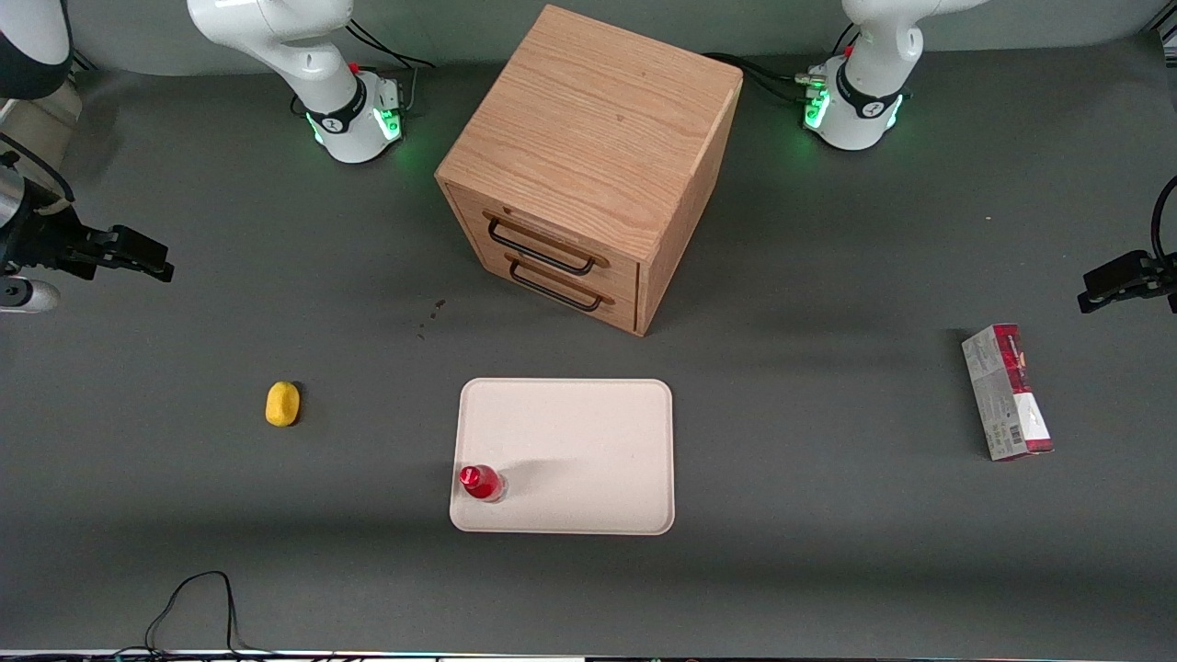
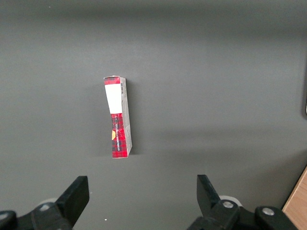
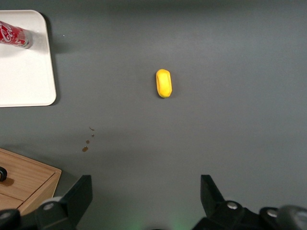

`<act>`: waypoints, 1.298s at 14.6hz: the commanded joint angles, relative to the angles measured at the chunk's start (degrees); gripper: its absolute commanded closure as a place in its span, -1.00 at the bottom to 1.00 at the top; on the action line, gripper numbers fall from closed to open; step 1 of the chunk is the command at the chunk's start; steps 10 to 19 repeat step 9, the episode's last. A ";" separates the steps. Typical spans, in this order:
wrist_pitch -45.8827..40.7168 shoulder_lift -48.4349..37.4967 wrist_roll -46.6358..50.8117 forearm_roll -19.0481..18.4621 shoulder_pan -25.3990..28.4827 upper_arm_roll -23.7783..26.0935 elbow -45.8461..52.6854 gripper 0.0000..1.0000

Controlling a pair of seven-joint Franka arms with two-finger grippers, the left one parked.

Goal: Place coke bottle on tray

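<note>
1. One small red bottle [image 1: 481, 481] stands upright on the cream tray [image 1: 588, 441], tucked into the tray's corner nearest the front camera, on the working arm's side.
2. Nothing touches the bottle; its red cap points up, and in the right wrist view the bottle [image 3: 14, 35] shows its white script against the tray [image 3: 26, 76].
3. Up and away at the working arm's end of the bench [image 1: 828, 570], the pincer [image 1: 138, 253] hangs in the air, well apart from both tray and bottle.
4. Its two black fingers [image 3: 79, 196] are spread wide with only grey bench between them, so the pincer [image 3: 146, 201] grips nothing.
5. A little yellow lump [image 1: 282, 404] lies on the bench between the pincer's side and the tray, apart from the tray's edge; the right wrist camera looks straight down on it [image 3: 163, 83].
6. A wooden cabinet [image 1: 588, 165] with two drawers and dark handles sits farther from the front camera than the tray, turned at an angle.
7. A few small brown specks [image 1: 432, 314] mark the bench in front of the cabinet.
8. Toward the parked arm's end, a red-and-grey carton [image 1: 1007, 393] lies on its long narrow side on the bench, well apart from everything else.
</note>
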 commanded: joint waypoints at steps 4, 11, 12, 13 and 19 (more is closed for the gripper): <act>-1.11 -0.57 -0.52 -0.33 0.52 -1.86 0.79 -1.00; -1.11 -0.57 -0.43 -0.24 0.52 -1.68 0.88 -1.00; -1.11 -0.57 -0.43 -0.24 0.52 -1.68 0.88 -1.00; -1.11 -0.57 -0.43 -0.24 0.52 -1.68 0.88 -1.00; -1.11 -0.57 -0.43 -0.24 0.52 -1.68 0.88 -1.00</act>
